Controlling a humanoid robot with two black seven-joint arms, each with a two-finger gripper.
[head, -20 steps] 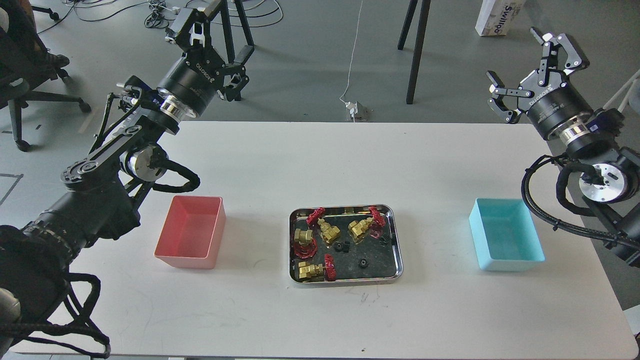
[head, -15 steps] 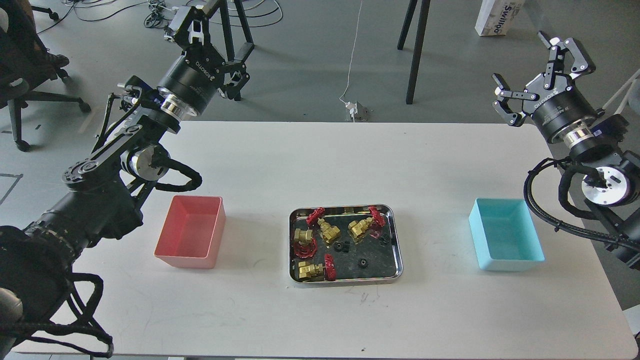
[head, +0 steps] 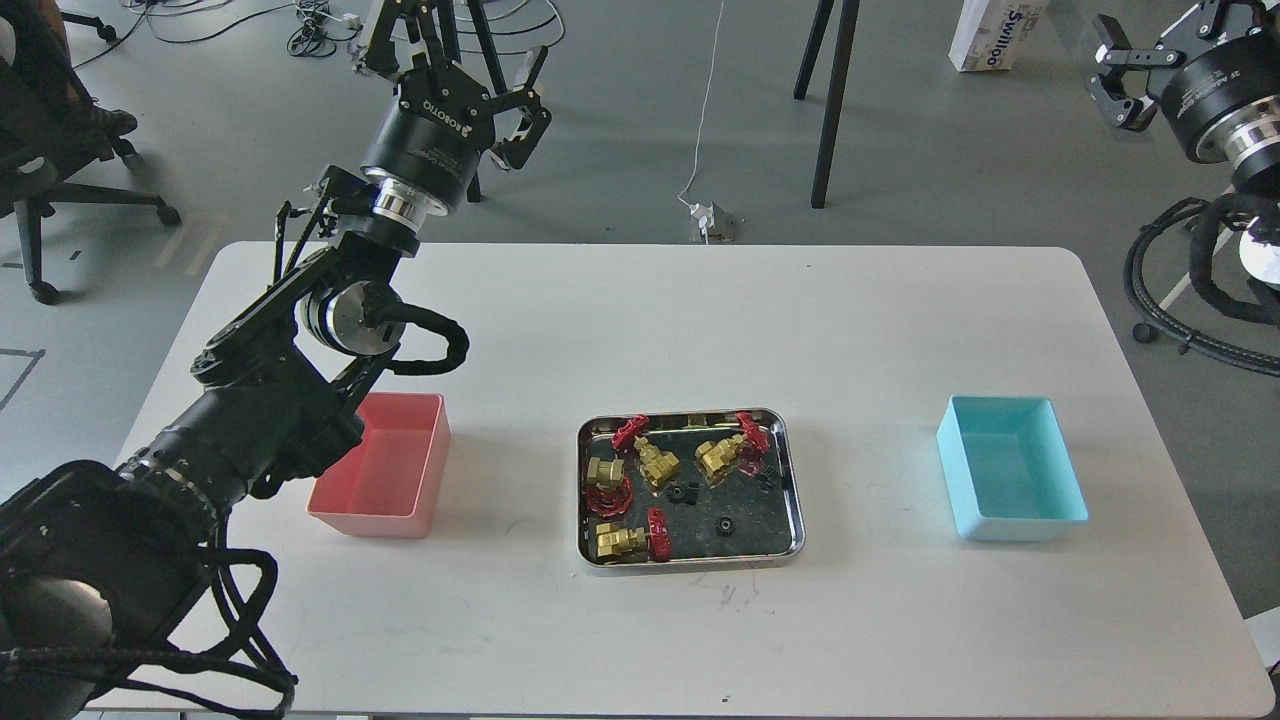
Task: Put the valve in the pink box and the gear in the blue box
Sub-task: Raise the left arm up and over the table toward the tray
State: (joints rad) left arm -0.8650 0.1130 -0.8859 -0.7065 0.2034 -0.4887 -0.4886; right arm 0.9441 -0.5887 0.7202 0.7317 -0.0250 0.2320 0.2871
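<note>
Several brass valves with red handwheels lie in a shiny steel tray [head: 792, 480] at the table's middle, among them one at the front left [head: 628, 540] and one at the back [head: 722, 456]. Three tiny black gears lie among them, one [head: 728, 525] at the front right. The pink box [head: 380, 520] stands empty left of the tray. The blue box [head: 1020, 527] stands empty to its right. My left gripper [head: 458, 55] is open and empty, high beyond the table's far left edge. My right gripper [head: 1160, 35] is open and empty, at the top right corner, partly cut off.
The white table [head: 640, 330] carries only the tray and the two boxes. My left forearm [head: 260, 420] overlaps the pink box's left rim. Black stand legs [head: 830, 110], cables and a cardboard box [head: 985, 35] are on the floor behind. An office chair [head: 40, 150] is at the far left.
</note>
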